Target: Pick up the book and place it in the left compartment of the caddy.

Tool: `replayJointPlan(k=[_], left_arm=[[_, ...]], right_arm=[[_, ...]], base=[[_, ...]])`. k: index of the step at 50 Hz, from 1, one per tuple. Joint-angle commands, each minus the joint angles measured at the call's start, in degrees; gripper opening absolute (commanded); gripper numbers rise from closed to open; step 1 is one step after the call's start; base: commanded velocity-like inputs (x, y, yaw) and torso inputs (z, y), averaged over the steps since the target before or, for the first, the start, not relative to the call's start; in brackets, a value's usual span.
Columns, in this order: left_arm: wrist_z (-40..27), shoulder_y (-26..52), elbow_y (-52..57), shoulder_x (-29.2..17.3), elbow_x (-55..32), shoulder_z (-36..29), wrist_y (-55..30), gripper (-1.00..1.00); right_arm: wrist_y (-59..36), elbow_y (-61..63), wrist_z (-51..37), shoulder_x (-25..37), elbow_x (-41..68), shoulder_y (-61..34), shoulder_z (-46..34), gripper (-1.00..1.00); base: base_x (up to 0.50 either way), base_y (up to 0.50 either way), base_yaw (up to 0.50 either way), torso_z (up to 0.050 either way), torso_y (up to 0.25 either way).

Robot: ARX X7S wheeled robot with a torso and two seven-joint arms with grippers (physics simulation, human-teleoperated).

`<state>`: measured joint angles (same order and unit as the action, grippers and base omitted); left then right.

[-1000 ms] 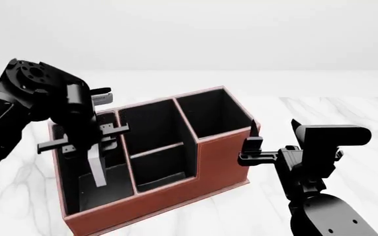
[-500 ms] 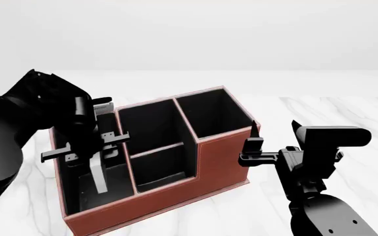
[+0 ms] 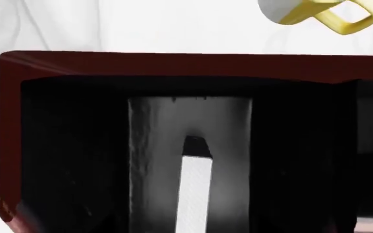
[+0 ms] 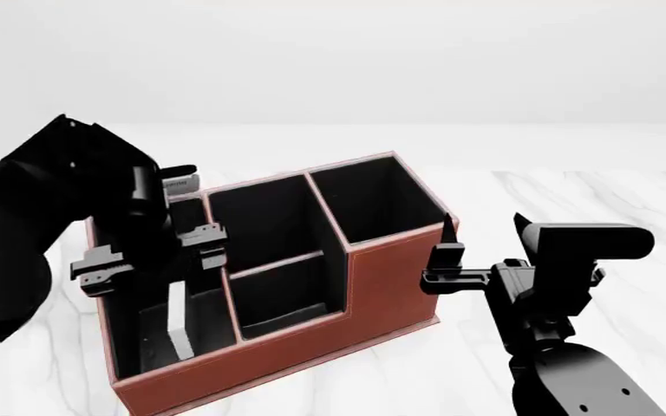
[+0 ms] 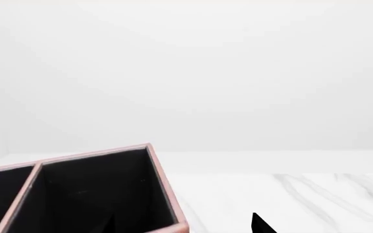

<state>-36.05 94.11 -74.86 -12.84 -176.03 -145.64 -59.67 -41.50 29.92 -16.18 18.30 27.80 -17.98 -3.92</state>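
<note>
Your left gripper (image 4: 148, 260) hangs over the left compartment (image 4: 148, 347) of the caddy (image 4: 391, 286), and its fingers are spread wide, touching nothing. Below them the book (image 4: 178, 322) stands on edge inside that long bay, leaning slightly, its pale page edge facing up and its lower end down on the black lining near the front wall. In the left wrist view the same book (image 3: 194, 194) shows as a narrow white strip with a dark cap, sitting in a grey patch of the bay floor, apart from the reddish-brown wall (image 3: 173, 65) on every side you can see. A yellow-handled white object (image 3: 316, 12) lies on the marble table (image 4: 610, 199) beyond the caddy (too cropped to name). Your right gripper (image 4: 447, 253) waits just beside the caddy's taller end, over the table, its fingers parted and holding nothing. The right wrist view catches the tall square bay (image 5: 89, 194) and two dark fingertips (image 5: 261, 224).
</note>
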Motion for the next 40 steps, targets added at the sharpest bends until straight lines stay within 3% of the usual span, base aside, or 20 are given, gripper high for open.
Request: replayJointPlan(k=[1,5,7,8,12,18,23,26,27,30,32,34,38,39,40], left_arm=[[0.5,3.1,-0.1,0.5,-0.2,-1.8,-0.8,1.00],[0.5,3.8,0.0,0.6,0.0,-1.9,-1.1,1.00],[-2.9,19.4,17.1,-3.5,0.9,-1.5,6.7,1.00],[-3.9,23.0,25.7,-5.1,1.2,-1.3,10.3,1.00],[-6.5,31.7,37.6,-8.4,0.7,-0.1,14.6,1.00],[-5.8,33.1,36.8,-9.1,1.5,1.5,12.9,1.00],[-0.1,32.6,38.3,-10.1,5.1,4.4,14.2,1.00],[0.8,35.1,52.4,-14.4,11.7,5.7,28.1,1.00],[1.0,35.8,60.2,-17.2,14.5,7.3,36.7,1.00],[-3.5,34.7,80.3,-23.7,23.8,8.2,58.3,1.00],[-8.5,31.6,92.7,-26.2,36.1,6.8,71.3,1.00],[-13.6,29.7,97.3,-27.0,44.1,5.5,78.8,1.00],[-33.7,22.2,102.7,-27.6,72.9,1.5,95.0,1.00],[-36.2,21.8,102.6,-27.2,78.2,0.6,95.1,1.00],[-36.9,20.7,102.8,-27.3,77.5,0.8,95.7,1.00]], right_arm=[[-0.3,0.4,-0.4,0.2,0.4,-0.3,0.0,1.00],[-0.3,0.4,-0.5,0.3,0.5,-0.3,-0.1,1.00],[-0.6,0.6,-0.6,0.3,0.5,-0.4,-0.3,1.00],[-0.6,0.6,-0.7,0.3,0.5,-0.5,-0.4,1.00],[-0.8,0.9,-0.9,0.3,0.5,-0.7,-0.7,1.00],[-0.5,0.4,-0.9,0.2,0.4,-0.8,-1.0,1.00],[-0.7,0.4,-1.4,0.2,0.4,-1.5,-1.0,1.00],[-0.6,1.1,-1.5,0.1,0.8,-1.7,-0.6,1.00],[-0.6,1.2,-1.6,0.1,0.9,-1.8,-0.5,1.00],[-0.1,2.2,-2.1,-0.1,0.7,-2.5,-0.4,1.00],[0.6,3.3,-2.7,-0.3,0.1,-3.4,-0.4,1.00],[1.3,3.9,-3.4,-0.3,-0.9,-4.1,-0.6,1.00],[4.0,4.6,-4.2,-0.3,-3.7,-6.1,-1.6,1.00],[4.7,4.6,-4.1,-0.2,-4.2,-6.2,-1.8,1.00],[5.4,4.6,-4.2,-0.2,-4.8,-6.3,-2.2,1.00]], base=[[0.00,0.00,0.00,0.000,0.000],[0.00,0.00,0.00,0.000,0.000],[0.00,0.00,0.00,0.000,0.000],[0.00,0.00,0.00,0.010,0.010],[0.00,0.00,0.00,0.000,0.000],[0.00,0.00,0.00,0.000,0.000],[0.00,0.00,0.00,0.000,0.000],[0.00,0.00,0.00,0.000,0.000],[0.00,0.00,0.00,0.000,0.000],[0.00,0.00,0.00,0.000,0.000],[0.00,0.00,0.00,0.000,0.000],[0.00,0.00,0.00,0.000,0.000],[0.00,0.00,0.00,0.000,0.000],[0.00,0.00,0.00,0.000,0.000],[0.00,0.00,0.00,0.000,0.000]])
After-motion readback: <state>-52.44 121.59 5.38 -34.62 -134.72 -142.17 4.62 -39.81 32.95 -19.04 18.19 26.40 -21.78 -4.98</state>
